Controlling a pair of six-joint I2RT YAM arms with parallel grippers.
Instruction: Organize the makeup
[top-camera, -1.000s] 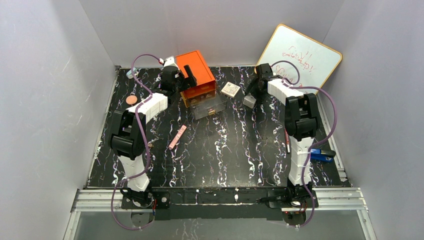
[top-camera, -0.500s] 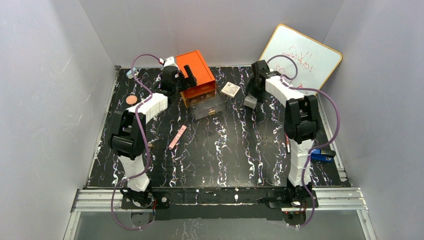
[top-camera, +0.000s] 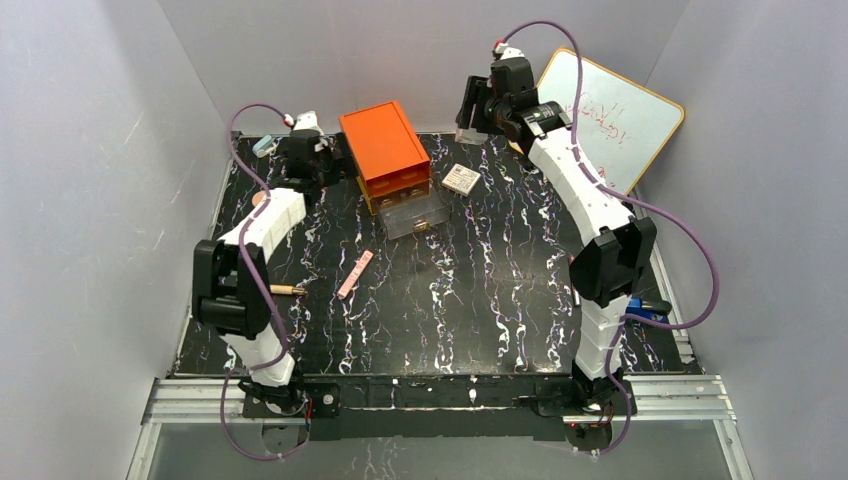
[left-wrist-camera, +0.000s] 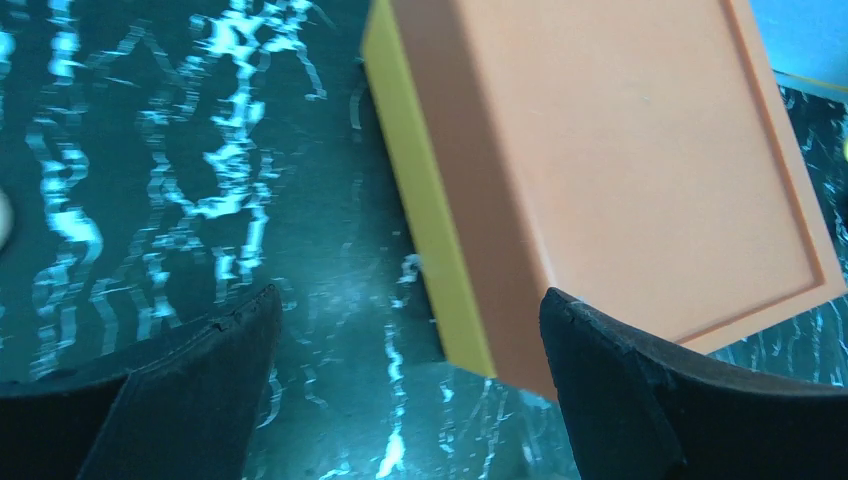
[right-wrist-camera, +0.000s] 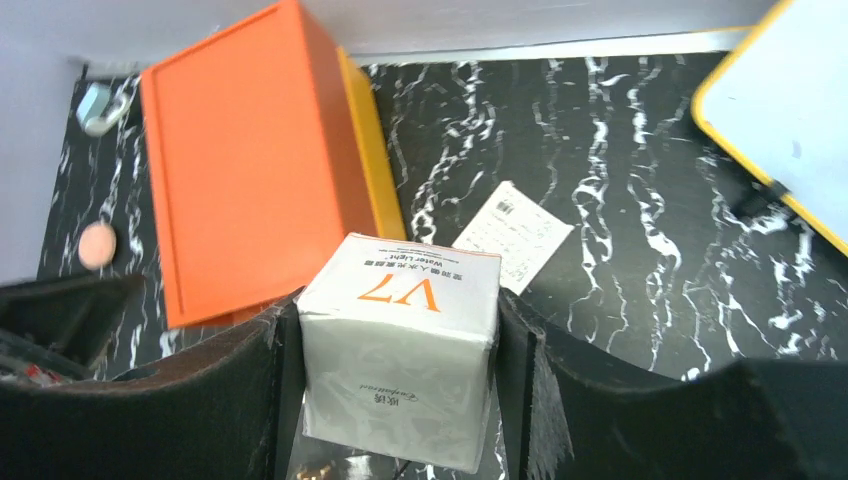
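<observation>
Clamping a white box (right-wrist-camera: 400, 350) in right claw (right-wrist-camera: 398, 390) above far edge of desk (top-camera: 450, 300), with left claw (left-wrist-camera: 408, 330) wide beside orange organizer (left-wrist-camera: 620, 150).

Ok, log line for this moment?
left gripper: open, beside orange rectangular drawer box | right gripper: shut on white cardboard V7 cube, aloft

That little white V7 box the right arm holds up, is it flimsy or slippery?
The white V7 box looks like thin printed cardboard, so it is probably light and crushable under a hard squeeze. Its flat sides sit flush in the right gripper, so it likely won't roll or slip easily.
</observation>
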